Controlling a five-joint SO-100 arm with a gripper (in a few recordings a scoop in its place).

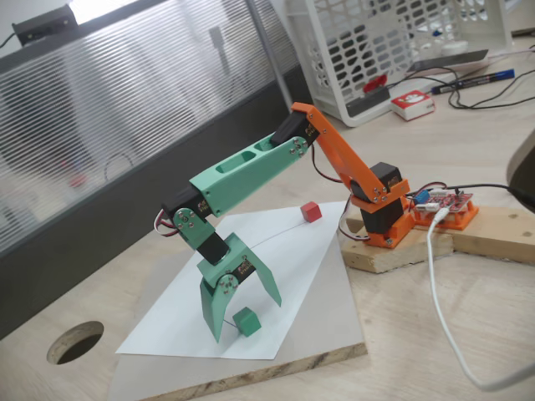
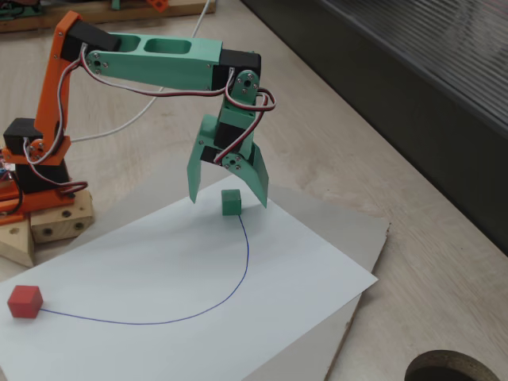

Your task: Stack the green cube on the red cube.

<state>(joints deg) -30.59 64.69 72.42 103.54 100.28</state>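
White sheet point(image 2: 198, 286) on board: green cube point(image 2: 231, 202) between tips of wide-open, empty gripper point(image 2: 228, 197).

White sheet point(image 2: 262, 317), laundry basket point(image 1: 393, 50), pen point(image 1: 472, 81)

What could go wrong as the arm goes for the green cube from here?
The gripper is open with its fingers straddling the green cube, which looks nearer one finger than the other; closing could nudge it aside rather than clamp it. The cube sits on loose white paper, which might slide. The red cube lies far across the sheet, so a weak grip could drop the cube in transit.
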